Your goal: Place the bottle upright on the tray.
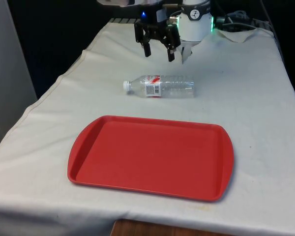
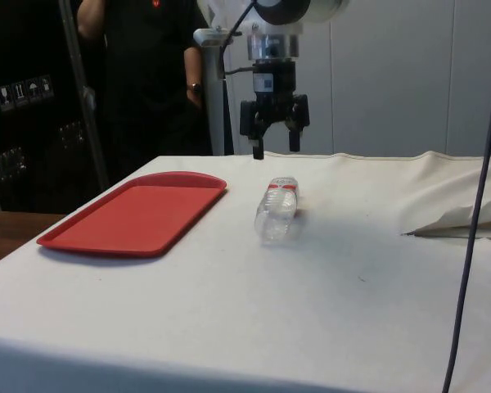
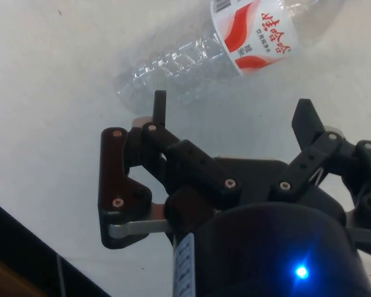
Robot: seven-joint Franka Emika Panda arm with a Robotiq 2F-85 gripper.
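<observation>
Lying on its side on the white-clothed bench (image 1: 265, 123), the clear plastic bottle (image 1: 162, 86) rests apart from everything else. Its white cap (image 1: 127, 85) points toward 9 o'clock in the front view and its base toward 3 o'clock. The black gripper (image 1: 159, 53) hangs in the air above the bench, at about 12 o'clock from the bottle in the front view, with its 2 fingers (image 3: 159, 106) spread wide and holding nothing. In the side view the fingertips sit clearly higher than the bottle (image 2: 277, 210), with open space between them and it. In the wrist view the bottle (image 3: 235, 43) lies beyond the fingertips, not between them.

A white label (image 3: 255, 34) with a red swoosh wraps the bottle near its cap end; it carries red characters and a barcode, but I cannot read them.

At 6 o'clock from the bottle in the front view lies a red tray (image 1: 88, 147) with a raised rim, flat on the bench and near the bottle without touching it. Nothing sits in it.

In the side view a person in dark clothing (image 2: 147, 74) stands behind the bench.
</observation>
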